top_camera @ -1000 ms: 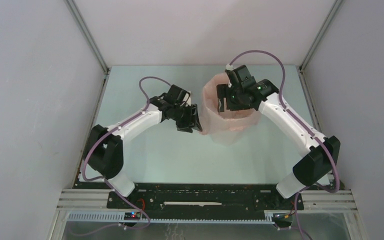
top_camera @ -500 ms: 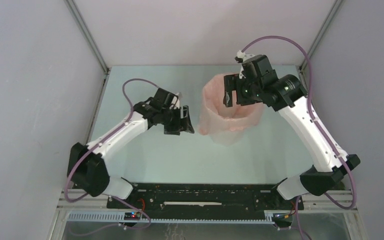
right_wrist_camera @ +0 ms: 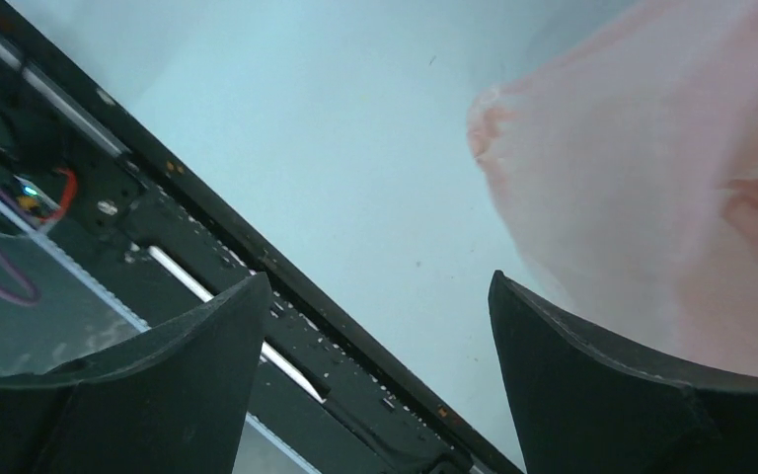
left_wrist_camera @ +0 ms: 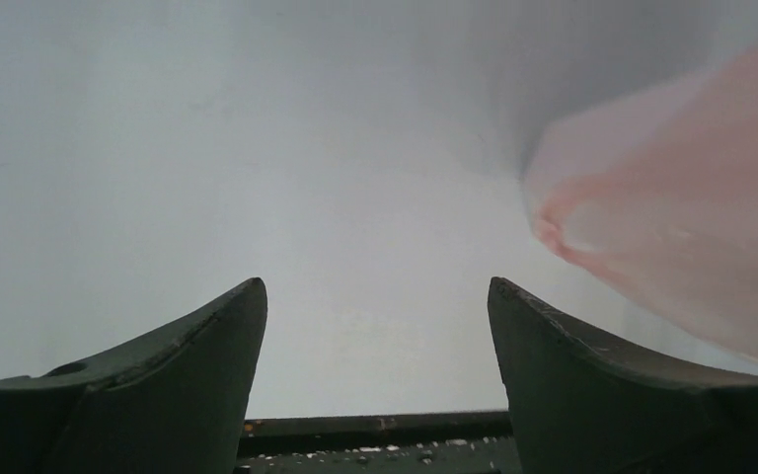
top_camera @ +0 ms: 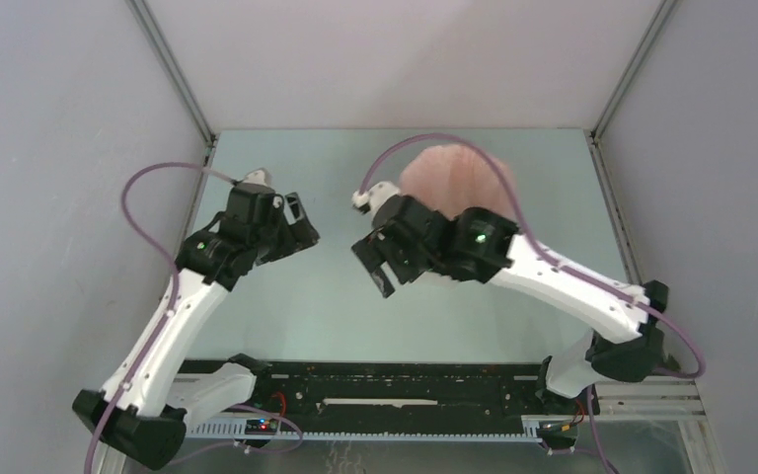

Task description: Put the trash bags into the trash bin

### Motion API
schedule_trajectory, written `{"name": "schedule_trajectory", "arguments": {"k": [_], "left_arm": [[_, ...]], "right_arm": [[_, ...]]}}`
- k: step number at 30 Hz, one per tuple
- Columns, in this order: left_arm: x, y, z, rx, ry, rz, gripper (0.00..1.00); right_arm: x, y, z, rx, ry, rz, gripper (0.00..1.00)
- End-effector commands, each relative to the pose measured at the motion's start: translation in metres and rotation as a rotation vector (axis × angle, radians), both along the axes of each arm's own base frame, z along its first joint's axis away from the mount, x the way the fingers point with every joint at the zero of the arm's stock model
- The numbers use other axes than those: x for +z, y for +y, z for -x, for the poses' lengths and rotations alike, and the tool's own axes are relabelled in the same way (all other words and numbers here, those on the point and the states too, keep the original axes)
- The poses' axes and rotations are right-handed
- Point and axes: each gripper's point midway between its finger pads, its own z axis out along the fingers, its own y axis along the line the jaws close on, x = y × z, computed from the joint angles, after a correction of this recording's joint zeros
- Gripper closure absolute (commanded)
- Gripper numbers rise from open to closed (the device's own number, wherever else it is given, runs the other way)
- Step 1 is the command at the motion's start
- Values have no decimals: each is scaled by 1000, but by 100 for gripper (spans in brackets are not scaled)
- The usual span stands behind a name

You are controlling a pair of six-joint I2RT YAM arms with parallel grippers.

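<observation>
The pink trash bags (top_camera: 434, 163) are wrapped over the trash bin (top_camera: 454, 193), which stands at about 1 o'clock on the desk (top_camera: 355, 316). Film covers its sides all the way round. My right arm blocks the mouth, so I can't tell how well the inside is lined, but I'd call this basically done, maybe a bit of tidying left. The right claw (top_camera: 375, 267) is at the bin's 7 o'clock, spread wide and empty. The left claw (top_camera: 306, 222) is out at 9 o'clock, also spread, touching nothing.
</observation>
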Motion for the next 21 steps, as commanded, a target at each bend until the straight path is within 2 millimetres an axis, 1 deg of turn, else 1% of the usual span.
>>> {"name": "schedule_trajectory", "arguments": {"k": [1, 3, 4, 5, 6, 8, 13, 15, 17, 21], "left_arm": [[37, 75, 17, 323, -106, -109, 13], [50, 91, 31, 386, -152, -107, 13], [56, 96, 37, 409, -178, -95, 13], [61, 100, 43, 422, -200, -80, 13], [65, 101, 49, 432, -218, -59, 13], [69, 103, 60, 447, -249, -8, 13], [71, 106, 82, 467, -297, 84, 13], [71, 107, 88, 464, -312, 97, 13], [72, 107, 90, 457, -317, 97, 13], [75, 107, 87, 457, -325, 89, 13]], "right_arm": [[-47, 22, -1, -7, -39, 128, 10], [-69, 27, 4, 14, -43, 180, 11], [-78, 31, 6, 22, -43, 191, 11], [-94, 31, 8, 30, -35, 215, 11], [-105, 33, 8, 29, -34, 226, 11], [-125, 33, 2, -2, -43, 261, 10], [-167, 28, -18, -57, -73, 394, 10], [-184, 21, -27, -77, -75, 438, 10], [-198, 10, -38, -116, -75, 477, 10], [-214, -13, -67, -211, -44, 492, 10]]}}
